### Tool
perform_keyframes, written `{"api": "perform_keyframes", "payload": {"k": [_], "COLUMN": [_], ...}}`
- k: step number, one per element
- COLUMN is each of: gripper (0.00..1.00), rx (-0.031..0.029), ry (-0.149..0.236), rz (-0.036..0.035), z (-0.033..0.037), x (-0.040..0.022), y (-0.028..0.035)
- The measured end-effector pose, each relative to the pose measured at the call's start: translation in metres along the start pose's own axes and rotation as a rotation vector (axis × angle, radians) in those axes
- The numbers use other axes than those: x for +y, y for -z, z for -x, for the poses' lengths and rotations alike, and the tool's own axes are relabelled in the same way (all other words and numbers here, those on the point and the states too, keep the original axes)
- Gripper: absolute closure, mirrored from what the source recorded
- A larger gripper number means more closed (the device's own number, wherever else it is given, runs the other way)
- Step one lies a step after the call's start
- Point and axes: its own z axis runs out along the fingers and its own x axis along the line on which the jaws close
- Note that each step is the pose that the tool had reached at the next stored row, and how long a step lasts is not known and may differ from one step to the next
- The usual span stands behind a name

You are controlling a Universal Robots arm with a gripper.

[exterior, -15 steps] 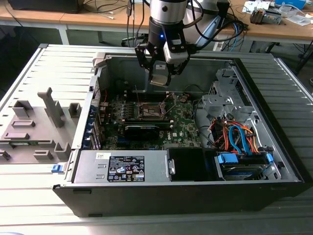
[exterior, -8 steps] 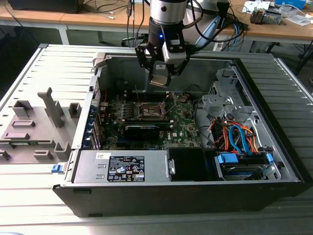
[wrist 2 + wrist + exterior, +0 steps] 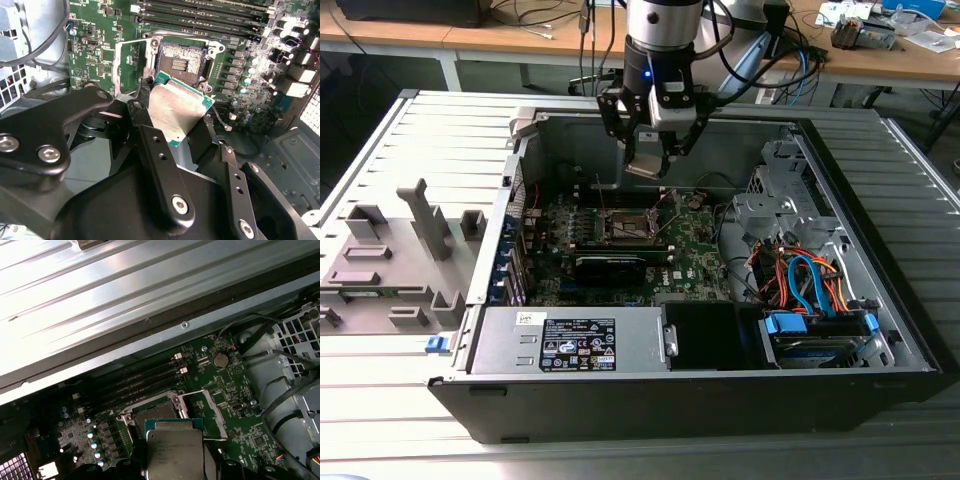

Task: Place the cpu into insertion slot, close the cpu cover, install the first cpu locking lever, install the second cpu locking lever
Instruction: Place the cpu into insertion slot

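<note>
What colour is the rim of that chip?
Green; the cpu shows it best in the second wrist view.

— What are you like up top?
— My arm (image 3: 665, 15) is a pale silver-grey cylinder. It ends in a black collar (image 3: 658, 60) with one small blue light (image 3: 647, 73), and dark cables (image 3: 728, 30) loop close beside it.
— And the hand?
— My hand (image 3: 176, 111) is mostly matte black: flat link bars pinned at round joints. In the second wrist view, silver socket-head screws (image 3: 50, 154) sit in the bars, and small round holes run in a row along each finger (image 3: 150, 135).
— Anything lighter down there?
— A light grey block (image 3: 670, 100) set between the black links, seen in the exterior view
</note>
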Motion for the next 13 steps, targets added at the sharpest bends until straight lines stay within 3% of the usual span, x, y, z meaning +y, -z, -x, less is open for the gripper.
{"api": "perform_keyframes", "payload": {"k": [13], "gripper": [0.45], "rx": [-0.0086], "ry": [-0.095], "rz": [-0.0153], "z": [0.0], "x": [0.0], "y": [-0.0012]}}
